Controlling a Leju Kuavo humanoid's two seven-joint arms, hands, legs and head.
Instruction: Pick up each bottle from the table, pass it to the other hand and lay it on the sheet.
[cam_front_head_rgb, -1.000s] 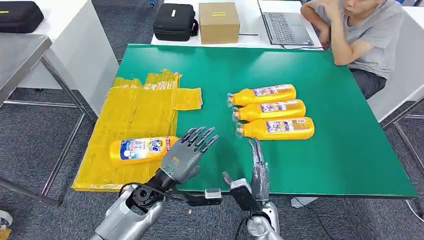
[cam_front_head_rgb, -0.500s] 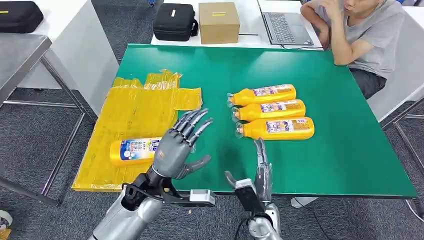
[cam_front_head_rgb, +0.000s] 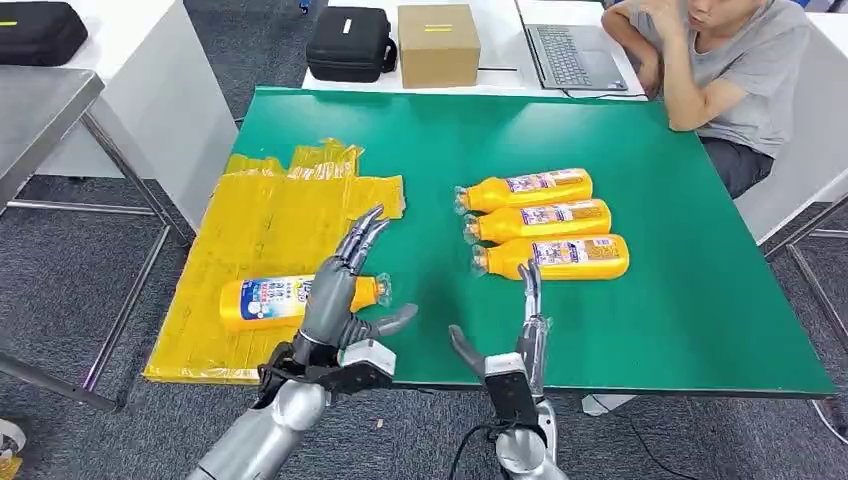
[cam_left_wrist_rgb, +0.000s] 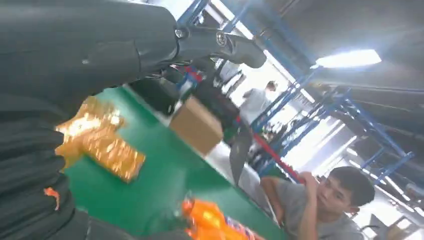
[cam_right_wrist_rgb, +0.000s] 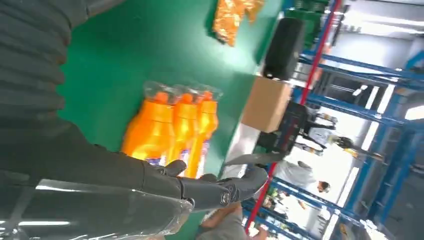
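One orange bottle (cam_front_head_rgb: 270, 299) with a blue and white label lies on the yellow sheet (cam_front_head_rgb: 265, 230) at the table's left. My left hand (cam_front_head_rgb: 340, 290) hovers over its right part, fingers spread, holding nothing. Three more orange bottles (cam_front_head_rgb: 545, 221) lie side by side on the green table (cam_front_head_rgb: 600, 130), caps to the left; they also appear in the right wrist view as bottles (cam_right_wrist_rgb: 172, 130). My right hand (cam_front_head_rgb: 520, 335) is raised near the front edge, below the nearest bottle (cam_front_head_rgb: 556, 257), fingers straight and empty.
A person (cam_front_head_rgb: 720, 60) sits at the far right corner, leaning on the table. Behind the table stand a cardboard box (cam_front_head_rgb: 438, 44), a black case (cam_front_head_rgb: 350, 43) and a laptop (cam_front_head_rgb: 575, 55). A grey metal table (cam_front_head_rgb: 40, 110) is at the left.
My left hand has lifted and drawn back from the bottle on the sheet, uncovering its cap end. My right hand has edged up toward the nearest bottle.
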